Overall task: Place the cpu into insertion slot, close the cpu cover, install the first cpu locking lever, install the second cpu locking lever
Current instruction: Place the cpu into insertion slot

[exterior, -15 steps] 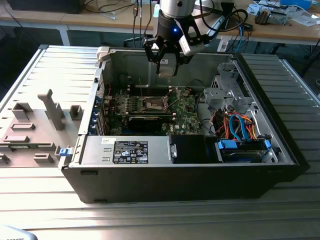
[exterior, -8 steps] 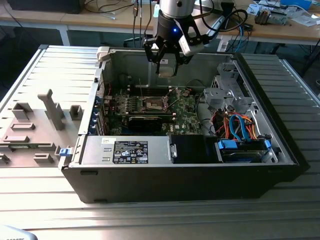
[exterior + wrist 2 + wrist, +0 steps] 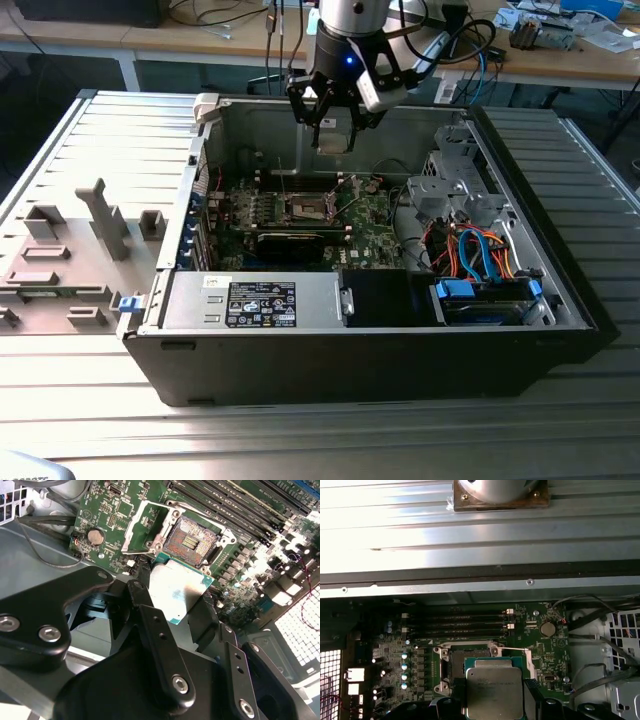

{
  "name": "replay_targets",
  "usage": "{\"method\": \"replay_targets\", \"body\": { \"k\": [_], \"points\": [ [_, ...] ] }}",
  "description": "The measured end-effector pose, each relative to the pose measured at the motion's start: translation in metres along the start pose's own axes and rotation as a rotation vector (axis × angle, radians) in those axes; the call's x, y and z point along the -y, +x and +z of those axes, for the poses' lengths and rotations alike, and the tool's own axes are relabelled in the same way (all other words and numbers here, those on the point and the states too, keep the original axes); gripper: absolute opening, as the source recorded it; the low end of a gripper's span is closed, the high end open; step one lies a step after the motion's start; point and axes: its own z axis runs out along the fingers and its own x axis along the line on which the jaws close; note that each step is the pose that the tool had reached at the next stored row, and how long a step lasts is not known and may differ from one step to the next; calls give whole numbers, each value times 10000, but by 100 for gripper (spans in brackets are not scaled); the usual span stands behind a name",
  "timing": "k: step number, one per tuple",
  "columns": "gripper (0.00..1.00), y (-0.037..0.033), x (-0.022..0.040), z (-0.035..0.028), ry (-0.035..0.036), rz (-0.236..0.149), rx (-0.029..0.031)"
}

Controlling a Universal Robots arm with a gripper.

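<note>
My gripper (image 3: 335, 138) hangs inside the open computer case (image 3: 560, 290), above the green motherboard (image 3: 365, 225). It is shut on the cpu (image 3: 179, 591), a flat silvery square chip held by its edges between the two black fingers (image 3: 141, 596). In both wrist views the cpu (image 3: 494, 687) hovers just off the insertion slot (image 3: 192, 541), whose dark pin field lies bare. The slot (image 3: 308, 208) sits below and slightly to the exterior view's left of the gripper. The cpu cover (image 3: 129, 532) is swung open beside the slot. A thin locking lever (image 3: 279, 175) stands raised.
A power supply (image 3: 260, 300) fills the case's near side, and a drive bay with blue and orange cables (image 3: 480, 260) lies at the exterior view's right. Memory slots (image 3: 470, 622) and a coin cell (image 3: 548, 628) flank the socket. Grey fixtures (image 3: 100, 220) stand on the table to the exterior view's left.
</note>
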Motion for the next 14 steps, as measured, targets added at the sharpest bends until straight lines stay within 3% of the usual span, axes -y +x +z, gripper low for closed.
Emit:
{"method": "replay_targets", "body": {
  "k": [14],
  "points": [
    [54, 0, 0, 0, -6, 276, 27]
  ]
}}
